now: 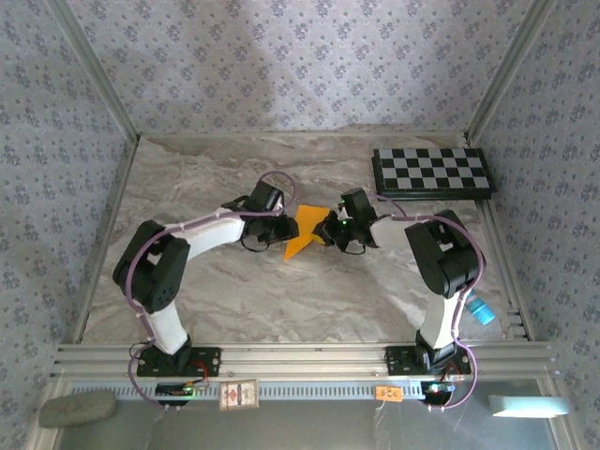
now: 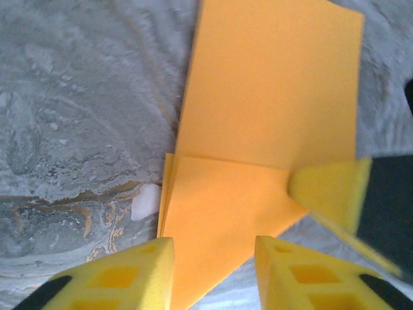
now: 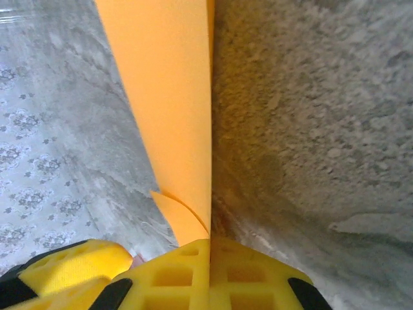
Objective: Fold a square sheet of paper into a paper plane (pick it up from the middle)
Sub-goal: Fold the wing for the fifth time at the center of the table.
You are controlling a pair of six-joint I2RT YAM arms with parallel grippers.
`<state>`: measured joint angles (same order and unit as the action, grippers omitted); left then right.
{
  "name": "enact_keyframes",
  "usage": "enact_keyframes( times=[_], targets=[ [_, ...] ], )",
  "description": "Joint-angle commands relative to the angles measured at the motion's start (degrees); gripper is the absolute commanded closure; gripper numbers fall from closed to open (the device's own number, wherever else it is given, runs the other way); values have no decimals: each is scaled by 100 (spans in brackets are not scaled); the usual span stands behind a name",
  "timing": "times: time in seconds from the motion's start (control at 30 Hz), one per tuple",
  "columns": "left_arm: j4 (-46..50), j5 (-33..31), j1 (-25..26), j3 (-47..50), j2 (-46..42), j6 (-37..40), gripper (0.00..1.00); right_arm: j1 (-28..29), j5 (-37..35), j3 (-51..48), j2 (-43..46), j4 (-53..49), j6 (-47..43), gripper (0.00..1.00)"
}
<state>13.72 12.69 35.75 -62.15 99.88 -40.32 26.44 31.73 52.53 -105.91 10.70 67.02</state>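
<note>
The orange-yellow sheet of paper (image 1: 302, 232) lies mid-table, partly folded, with a pointed end toward the near left. In the left wrist view the paper (image 2: 271, 103) shows a folded flap lying over its lower part. My left gripper (image 2: 214, 248) is open, its yellow fingers spread just above the flap's tip; from above the left gripper (image 1: 281, 228) sits at the paper's left side. My right gripper (image 3: 210, 244) is shut on the paper's (image 3: 174, 110) edge, pinched in the seam between its pads. From above the right gripper (image 1: 324, 232) is at the paper's right side.
A black-and-white checkerboard (image 1: 431, 171) lies at the back right. A blue object (image 1: 481, 311) sits by the right rail. A grey pad (image 1: 77, 410) and a white block (image 1: 528, 405) lie in front of the arm bases. Patterned walls enclose the marble table (image 1: 234, 291).
</note>
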Motion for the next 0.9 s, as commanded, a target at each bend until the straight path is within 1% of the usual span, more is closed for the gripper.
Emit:
enact_keyframes(
  times=[0.0,0.1,0.23,0.33,0.47,0.57,0.73,0.87],
  targets=[
    [-551,-274,142,323,-328,805,51,-51,-36,123,214,-301,270,100],
    [-892,-323,200,538,-405,1179,42,-73,48,216,238,-423,386,100],
    [-1161,-457,422,623,-386,1899,41,-89,105,305,255,-583,497,100],
    [-1204,-671,626,560,-282,2451,44,-103,158,353,252,-625,553,100],
    [-1281,-922,811,471,-89,3100,50,-111,226,428,239,-714,579,100],
    [-1284,-1140,900,398,50,3490,51,-114,259,473,237,-800,579,100],
    [-1398,-1574,991,420,180,3851,52,-134,319,504,229,-867,630,100],
    [-1598,-1712,998,554,251,3994,57,-156,360,521,220,-879,667,100]
  ],
)
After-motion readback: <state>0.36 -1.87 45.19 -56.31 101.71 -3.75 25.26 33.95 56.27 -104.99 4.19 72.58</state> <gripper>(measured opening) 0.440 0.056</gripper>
